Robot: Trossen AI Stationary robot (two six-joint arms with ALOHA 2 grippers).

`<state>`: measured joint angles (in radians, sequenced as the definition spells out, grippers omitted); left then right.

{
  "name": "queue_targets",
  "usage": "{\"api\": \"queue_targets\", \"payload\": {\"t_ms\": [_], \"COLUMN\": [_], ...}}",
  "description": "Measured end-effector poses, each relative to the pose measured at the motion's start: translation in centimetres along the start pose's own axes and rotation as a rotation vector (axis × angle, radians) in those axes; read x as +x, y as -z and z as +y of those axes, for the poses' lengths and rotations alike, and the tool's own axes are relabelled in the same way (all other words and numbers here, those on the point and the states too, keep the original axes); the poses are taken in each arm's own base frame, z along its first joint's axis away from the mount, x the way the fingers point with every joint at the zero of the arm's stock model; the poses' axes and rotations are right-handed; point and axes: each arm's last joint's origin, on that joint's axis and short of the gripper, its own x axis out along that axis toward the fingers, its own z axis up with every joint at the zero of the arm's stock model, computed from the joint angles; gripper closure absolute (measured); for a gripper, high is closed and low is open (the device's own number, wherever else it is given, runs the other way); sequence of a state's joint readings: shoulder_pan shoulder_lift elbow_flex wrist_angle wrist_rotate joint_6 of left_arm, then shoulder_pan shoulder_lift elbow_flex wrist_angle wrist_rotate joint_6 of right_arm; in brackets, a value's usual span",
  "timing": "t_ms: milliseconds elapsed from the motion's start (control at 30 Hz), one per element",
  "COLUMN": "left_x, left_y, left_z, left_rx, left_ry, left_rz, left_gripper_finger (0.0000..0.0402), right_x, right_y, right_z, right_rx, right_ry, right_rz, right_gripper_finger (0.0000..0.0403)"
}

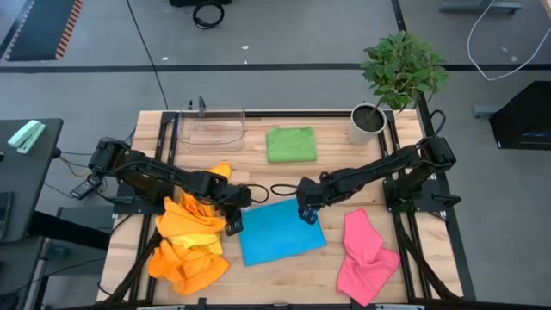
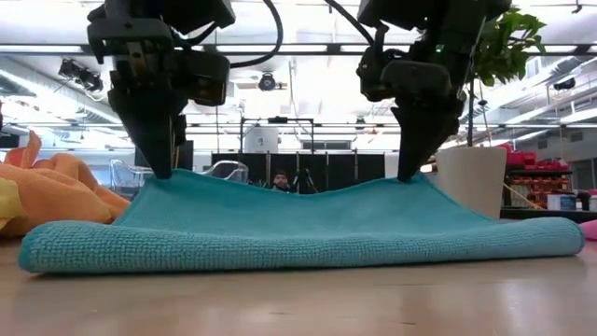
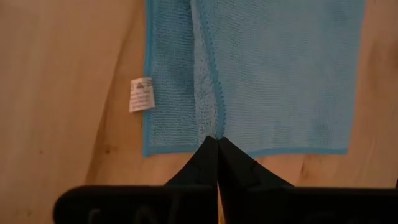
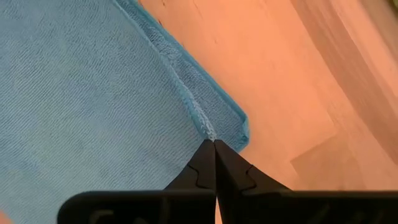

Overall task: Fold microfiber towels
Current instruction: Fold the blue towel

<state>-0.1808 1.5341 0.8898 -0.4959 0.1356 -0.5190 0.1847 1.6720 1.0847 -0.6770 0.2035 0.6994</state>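
Blue towel (image 1: 280, 231) lies flat mid-bench; I have the left gripper (image 1: 233, 226) pinching its 10 o'clock corner. Right gripper (image 1: 307, 214) pinches the 1 o'clock corner.

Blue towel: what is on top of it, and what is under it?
On the blue towel, only the left gripper and right gripper, each pinching an edge. Its folded lower layer and the table lie beneath; anything else underneath is covered.

My right gripper (image 4: 214, 144), fingers pressed together, pinches the raised edge fold of the blue microfiber towel (image 4: 81, 99) near its corner, above the bare wooden tabletop (image 4: 298, 81).
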Motion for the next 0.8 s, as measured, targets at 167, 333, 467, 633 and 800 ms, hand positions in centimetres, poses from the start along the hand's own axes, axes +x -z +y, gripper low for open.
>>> {"api": "queue_targets", "payload": {"t_ms": [167,333,467,633,800], "left_x": [0.0,-0.1,-0.1,-0.5,-0.6], "left_y": [0.2,0.3,0.3,0.1,-0.2], "left_z": [0.1,0.5,1.2,1.4,-1.0], "left_rx": [-0.004,-0.024,-0.054,-0.061,0.053], "left_ry": [-0.010,-0.030,-0.111,-0.130,-0.006], "left_rz": [0.016,0.041,0.041,0.004,-0.095], "left_gripper_finger": [0.0361,0.0338,0.0324,0.0318,0.0339], "right_x": [0.0,0.1,0.3,0.3,-2.0], "right_y": [-0.2,-0.7,-1.1,-1.8,-0.6], "right_z": [0.0,-0.4,-1.3,-2.3,-0.4], "right_rx": [-0.024,-0.001,0.057,0.105,0.150], "right_ry": [0.016,0.031,0.037,0.040,-0.093], "right_rz": [-0.041,-0.052,-0.028,-0.023,-0.030], "right_gripper_finger": [0.0400,0.0365,0.0317,0.0260,0.0254]}}
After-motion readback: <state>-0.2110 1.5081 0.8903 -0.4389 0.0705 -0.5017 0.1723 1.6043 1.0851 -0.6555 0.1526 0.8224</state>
